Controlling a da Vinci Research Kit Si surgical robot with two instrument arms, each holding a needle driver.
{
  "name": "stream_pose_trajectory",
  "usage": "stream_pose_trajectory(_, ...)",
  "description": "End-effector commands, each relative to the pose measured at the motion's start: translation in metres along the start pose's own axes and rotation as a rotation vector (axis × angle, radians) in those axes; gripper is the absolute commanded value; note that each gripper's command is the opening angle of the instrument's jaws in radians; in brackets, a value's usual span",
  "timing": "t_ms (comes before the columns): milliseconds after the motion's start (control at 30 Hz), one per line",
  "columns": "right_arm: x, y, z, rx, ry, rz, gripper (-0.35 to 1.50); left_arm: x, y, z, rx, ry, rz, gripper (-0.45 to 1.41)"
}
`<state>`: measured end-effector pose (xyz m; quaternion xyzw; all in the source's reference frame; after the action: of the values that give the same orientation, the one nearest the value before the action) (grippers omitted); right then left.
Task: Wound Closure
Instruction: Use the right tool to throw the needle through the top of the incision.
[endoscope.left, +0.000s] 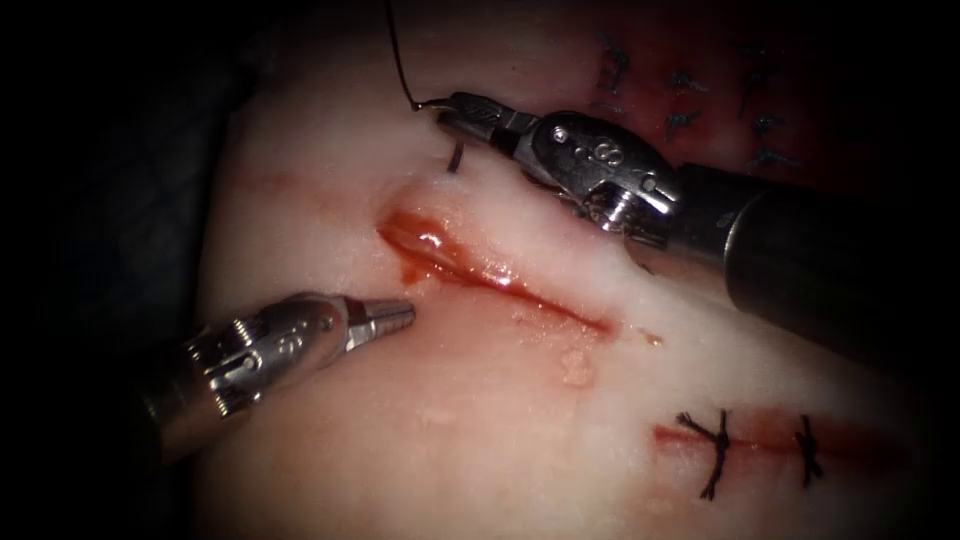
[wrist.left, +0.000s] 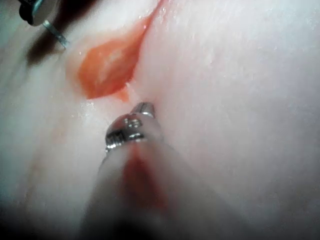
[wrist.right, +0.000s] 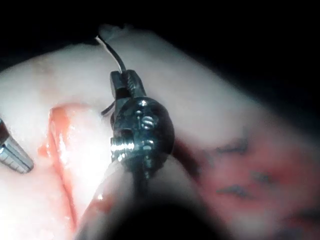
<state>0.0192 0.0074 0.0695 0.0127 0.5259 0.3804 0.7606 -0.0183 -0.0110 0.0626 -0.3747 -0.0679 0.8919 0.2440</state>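
From my console, my right arm's silver end effector (endoscope.left: 462, 108) sits above the open red cut (endoscope.left: 490, 270) in the pale slab of pork tissue (endoscope.left: 480, 420), pinched onto the thin curved steel needle (endoscope.left: 455, 150). It's holding it near the tail end where the dark thread (endoscope.left: 398, 60) hooks on, as far as I can make out. A short bit of the needle drops below the jaws down to the tissue on the upper side of the cut, and I honestly can't tell if the tip is in the tissue or just resting on it. The thread runs up and away from the jaws. My left arm's silver end effector (endoscope.left: 400, 316) is pressed together on nothing, tip just beside the wide left end of the cut where the glossy red fluid (endoscope.left: 425, 240) pools. Lower right there's a second red line closed with two black knotted stitches (endoscope.left: 716, 452).
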Motion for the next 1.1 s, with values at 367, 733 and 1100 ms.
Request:
stream_pose_trajectory(367,-0.0021,-0.0012,0.0023,0.089,0.05,0.258,-0.35,0.0,-0.0008,0.0,-0.01,0.003,0.003,-0.35)
stream_pose_trajectory(733,-0.0029,-0.0027,0.0027,0.11,0.062,0.369,-0.35,-0.0004,-0.0013,-0.0007,-0.017,0.004,0.001,-0.35)
stream_pose_trajectory(1100,-0.0044,-0.0045,0.0034,0.142,0.058,0.531,-0.35,-0.0004,-0.0012,-0.0007,-0.017,0.004,0.002,-0.35)
